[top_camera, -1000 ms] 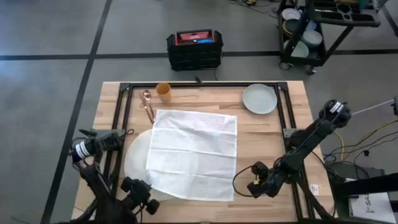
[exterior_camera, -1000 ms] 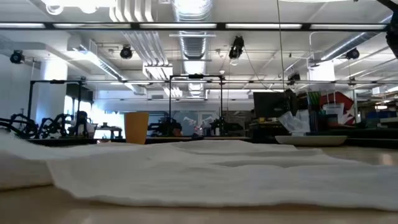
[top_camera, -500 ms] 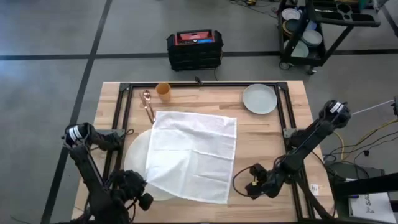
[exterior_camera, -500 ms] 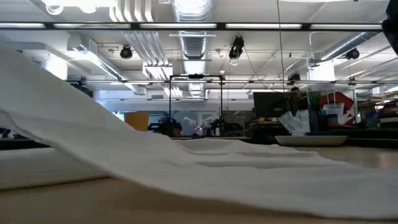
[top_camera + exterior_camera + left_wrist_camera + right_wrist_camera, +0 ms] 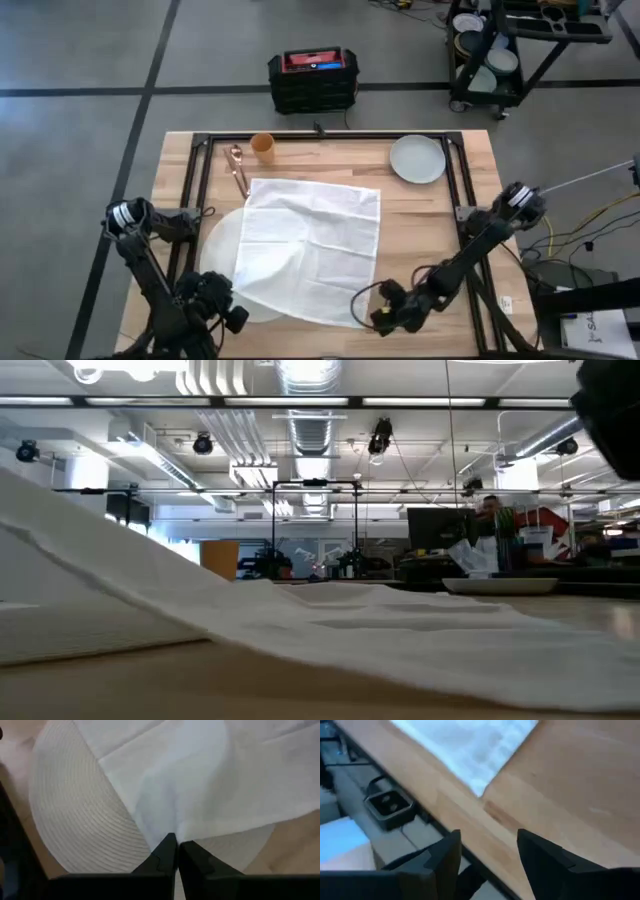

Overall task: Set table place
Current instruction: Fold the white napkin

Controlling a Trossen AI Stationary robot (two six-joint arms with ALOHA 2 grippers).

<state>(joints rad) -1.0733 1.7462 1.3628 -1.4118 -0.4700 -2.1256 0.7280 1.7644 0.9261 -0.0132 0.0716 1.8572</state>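
A white cloth [image 5: 310,245] lies spread over the place, a large round white mat [image 5: 222,250], on the wooden table [image 5: 420,215]. My left gripper [image 5: 222,300] is at the cloth's near-left corner and is shut on it. In the low view the cloth [image 5: 110,565] slopes up toward that corner. My right gripper [image 5: 385,315] stands open just off the cloth's near-right corner [image 5: 481,784], above the table's near edge, touching nothing. The pale plate [image 5: 417,158] sits at the far right. My left gripper [image 5: 176,851] pinches the cloth's near-left corner [image 5: 167,827] between its two fingers. That corner is lifted off the mat [image 5: 70,820]. The cloth slopes down from the hold, and its remaining area lies flat on the mat and table.
An orange cup [image 5: 262,145] and a copper spoon [image 5: 238,168] lie at the far left, beyond the cloth. The black frame rail [image 5: 325,137] runs around the top. Bare wood [image 5: 420,240] shows to the right of the cloth.
My left gripper has risen with the cloth's near-left corner, which now slopes up off the mat while the cloth's other corners stay flat. My right gripper has moved toward the table's left and near edge, up to the cloth's near-right corner.
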